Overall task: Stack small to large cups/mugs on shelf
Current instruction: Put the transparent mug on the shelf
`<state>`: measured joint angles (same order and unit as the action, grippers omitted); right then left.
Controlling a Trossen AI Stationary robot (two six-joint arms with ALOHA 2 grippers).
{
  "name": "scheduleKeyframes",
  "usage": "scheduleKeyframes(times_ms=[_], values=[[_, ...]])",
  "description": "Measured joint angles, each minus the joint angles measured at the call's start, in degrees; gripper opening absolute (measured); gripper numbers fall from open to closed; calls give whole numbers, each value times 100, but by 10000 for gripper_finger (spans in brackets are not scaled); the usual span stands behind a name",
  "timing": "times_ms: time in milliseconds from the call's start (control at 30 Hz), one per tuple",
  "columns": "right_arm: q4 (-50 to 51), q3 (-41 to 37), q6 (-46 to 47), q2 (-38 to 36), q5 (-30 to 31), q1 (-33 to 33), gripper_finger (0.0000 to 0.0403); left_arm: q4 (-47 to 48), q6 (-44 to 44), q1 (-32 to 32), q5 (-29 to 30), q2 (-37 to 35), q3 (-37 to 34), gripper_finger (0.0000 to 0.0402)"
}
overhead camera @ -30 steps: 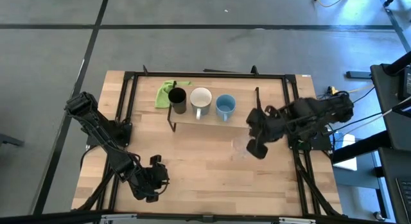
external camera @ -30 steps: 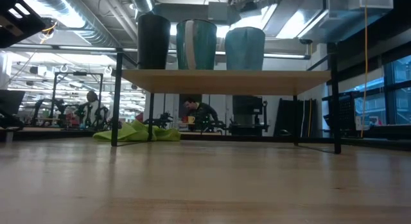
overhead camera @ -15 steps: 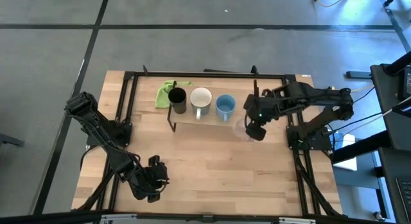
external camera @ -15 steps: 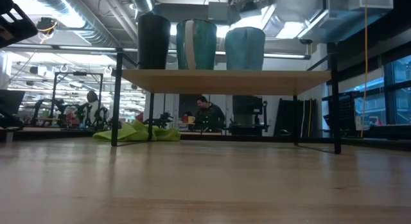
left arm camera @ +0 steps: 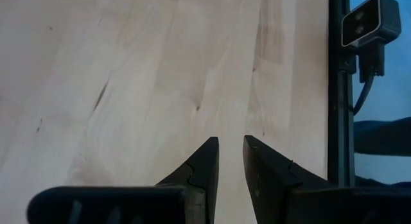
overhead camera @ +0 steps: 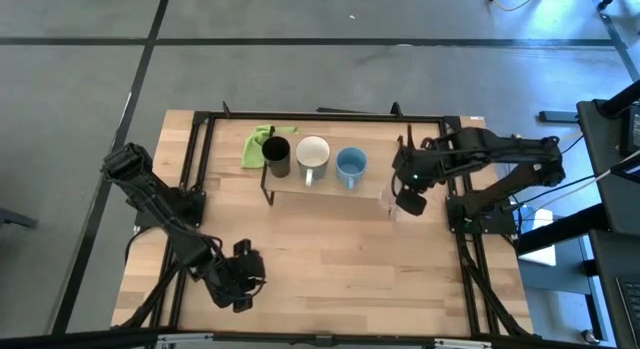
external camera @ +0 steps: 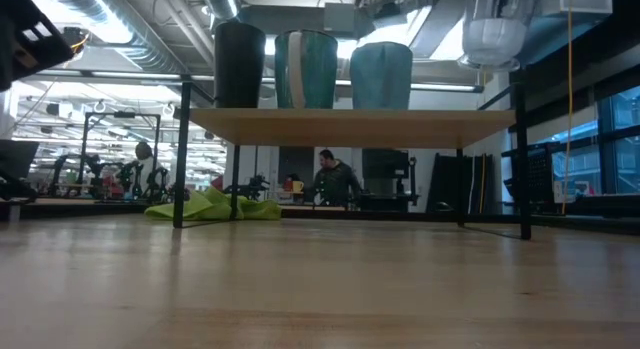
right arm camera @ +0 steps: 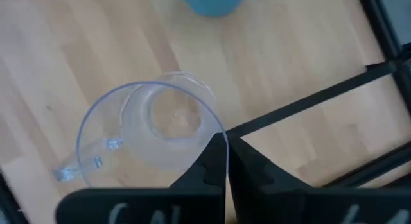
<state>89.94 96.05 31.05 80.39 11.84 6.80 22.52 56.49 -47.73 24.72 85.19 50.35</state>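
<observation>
Clear cup (right arm camera: pixel 151 124) hangs from the right gripper (right arm camera: pixel 225 147), whose fingers are clenched on its rim — the cup sits upright, mouth up, its long axis vertical, with its handle pointing away from the pinch. In the high view the right gripper (overhead camera: pixel 408 197) holds it at the right end of the shelf (overhead camera: pixel 370 189), just beside the light blue mug (overhead camera: pixel 351 166). From table height the clear cup (external camera: pixel 493 34) shows above the shelf board (external camera: pixel 350 127) and apart from it, to the right of the blue mug (external camera: pixel 381 76), so the free spot lies farther back than the jaws and the coming move is, as I judge it, back over the board and then a short lowering.

On the board the black cup (overhead camera: pixel 277 155), the white mug (overhead camera: pixel 313 153) and the blue mug stand in a row, near one another; the clear cup would close that row at its right. The margin to watch is sideways — the blue mug on one side, the shelf's end and its black leg (external camera: pixel 524 159) on the other.

The left gripper (overhead camera: pixel 240 289) waits well apart at the near left of the table (overhead camera: pixel 330 269), its fingers (left arm camera: pixel 204 163) a little apart over bare wood and holding nothing. A green cloth (overhead camera: pixel 258 142) lies behind the black cup. Beyond the table, a person (external camera: pixel 332 179) stands far off in the room.
</observation>
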Motion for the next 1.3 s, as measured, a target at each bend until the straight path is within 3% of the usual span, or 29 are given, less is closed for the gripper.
scheduleKeyframes(times_ms=[400,733,1067,1300], values=[[3,0,-1544,136,-177,-920,10,-13,186,276,-320,0,0,66],[14,5,-2392,179,-830,-1885,10,-76,780,344,-281,0,0,66],[30,89,-2684,362,-1013,-2010,10,-79,909,544,-275,0,0,66],[7,839,-2525,358,-1021,-2004,10,-79,901,561,-275,0,0,66]])
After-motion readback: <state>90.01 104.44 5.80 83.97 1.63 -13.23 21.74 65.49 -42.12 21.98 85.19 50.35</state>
